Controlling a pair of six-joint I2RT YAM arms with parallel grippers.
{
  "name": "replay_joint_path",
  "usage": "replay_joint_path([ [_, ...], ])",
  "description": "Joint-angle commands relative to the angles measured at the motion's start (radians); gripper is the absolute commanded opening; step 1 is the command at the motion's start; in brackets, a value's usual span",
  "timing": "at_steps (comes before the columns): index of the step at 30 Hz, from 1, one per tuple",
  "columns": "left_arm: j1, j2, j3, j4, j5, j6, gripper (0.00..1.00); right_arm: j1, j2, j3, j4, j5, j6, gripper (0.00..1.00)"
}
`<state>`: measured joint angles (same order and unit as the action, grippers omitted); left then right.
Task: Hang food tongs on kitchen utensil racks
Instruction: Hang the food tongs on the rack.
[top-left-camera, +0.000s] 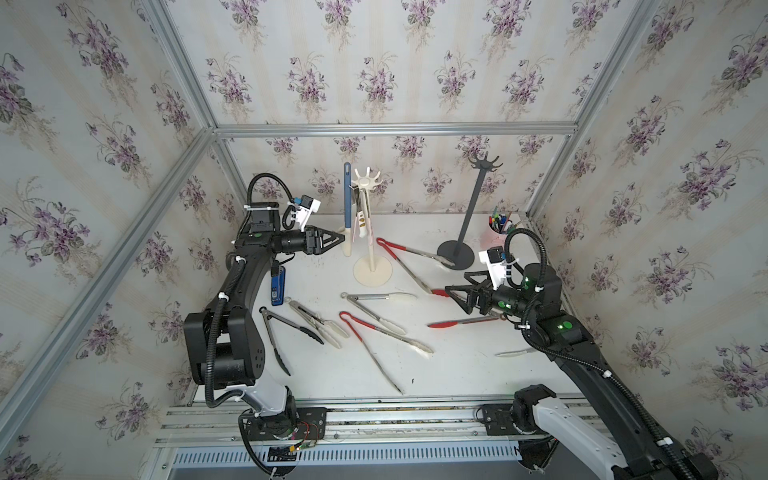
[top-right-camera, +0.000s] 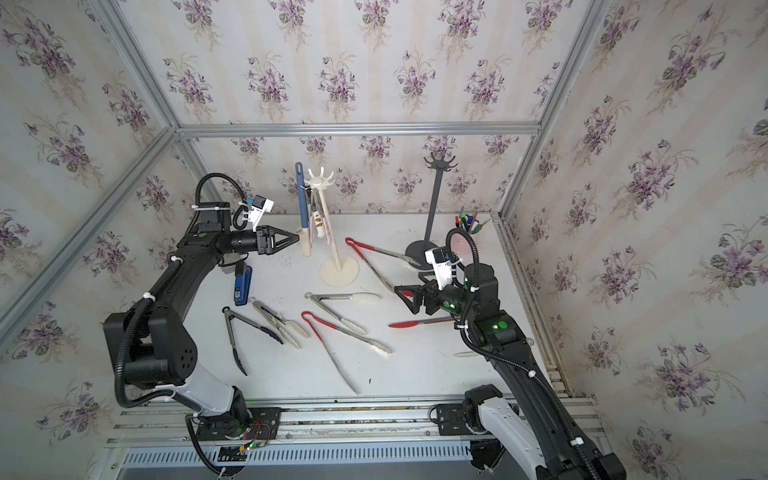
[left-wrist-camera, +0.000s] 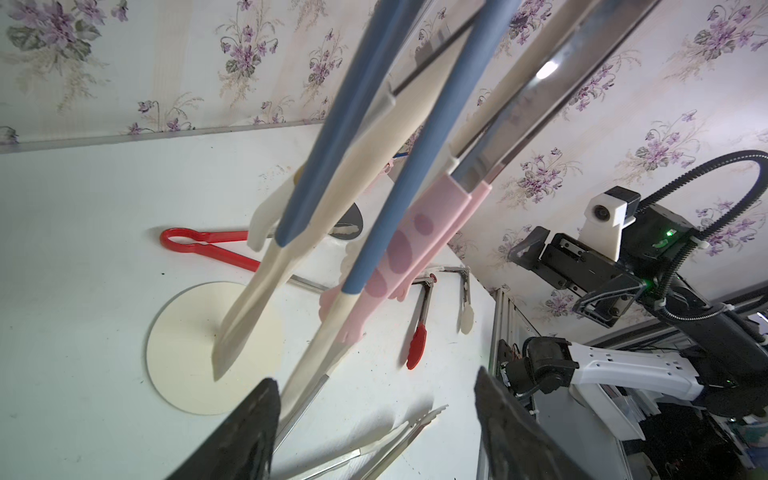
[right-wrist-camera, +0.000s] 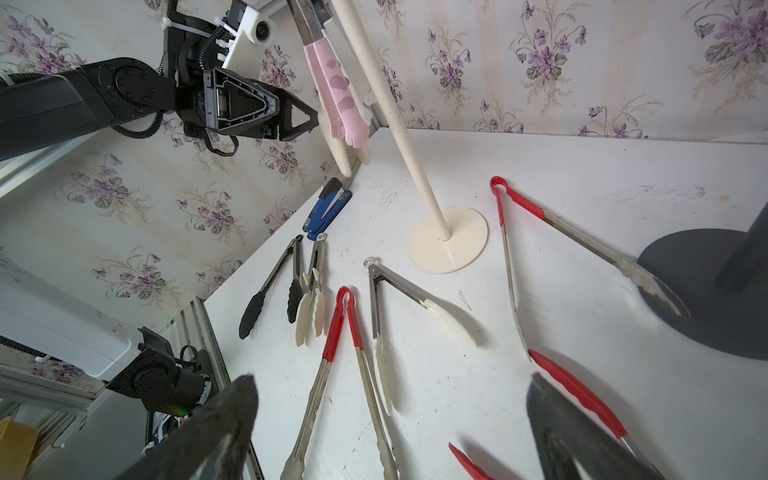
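A cream utensil rack (top-left-camera: 366, 182) stands at the back, and blue-grey food tongs (top-left-camera: 347, 199) and pink-tipped tongs (left-wrist-camera: 419, 232) hang from it. My left gripper (top-left-camera: 343, 238) is open right beside the blue-grey tongs' cream tips, with nothing between its fingers (left-wrist-camera: 249, 428). Several more tongs lie on the white table: red-handled pairs (top-left-camera: 409, 259) (top-left-camera: 374, 336), a steel pair with cream tips (top-left-camera: 374, 307), a black-tipped pair (top-left-camera: 276, 332) and a small cream-tipped pair (top-left-camera: 318, 319). The right gripper (top-left-camera: 451, 293) hovers open and empty over the table, above red-tipped tongs (top-left-camera: 461, 322).
A tall black rack (top-left-camera: 473, 208) with bare hooks stands at the back right, and one long tong's tip rests on its base. Next to it is a cup of pens (top-left-camera: 498, 228). A blue-and-black stapler (top-left-camera: 277, 286) lies under the left arm. Wallpapered walls enclose three sides.
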<state>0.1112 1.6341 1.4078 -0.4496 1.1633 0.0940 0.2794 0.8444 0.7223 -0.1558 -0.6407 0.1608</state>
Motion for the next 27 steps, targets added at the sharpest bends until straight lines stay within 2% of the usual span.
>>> replay_joint_path([
  [1,0.004,-0.004,0.023,-0.004,-0.039,0.002,0.8,0.0,-0.005,0.001,0.009,0.006,0.003,1.0],
  [6,0.006,-0.003,0.089,-0.004,-0.084,-0.031,0.84,0.0,-0.003,0.0,0.009,0.006,0.003,1.0],
  [9,0.005,-0.006,0.152,-0.003,-0.148,-0.059,0.85,0.0,-0.004,0.001,0.007,0.005,0.004,1.0],
  [14,-0.007,-0.017,0.272,0.015,-0.296,-0.11,0.87,0.0,-0.007,-0.001,-0.002,0.005,0.004,1.0],
  [16,-0.008,-0.027,0.298,0.045,-0.323,-0.14,0.87,0.0,-0.008,-0.001,0.0,0.007,0.006,1.0],
  [20,-0.034,-0.048,0.331,0.103,-0.447,-0.207,0.87,0.0,-0.011,-0.003,0.001,0.009,0.009,1.0],
  [27,-0.105,-0.038,0.37,0.106,-0.677,-0.221,0.7,0.0,-0.014,0.001,0.004,0.007,0.014,1.0],
])
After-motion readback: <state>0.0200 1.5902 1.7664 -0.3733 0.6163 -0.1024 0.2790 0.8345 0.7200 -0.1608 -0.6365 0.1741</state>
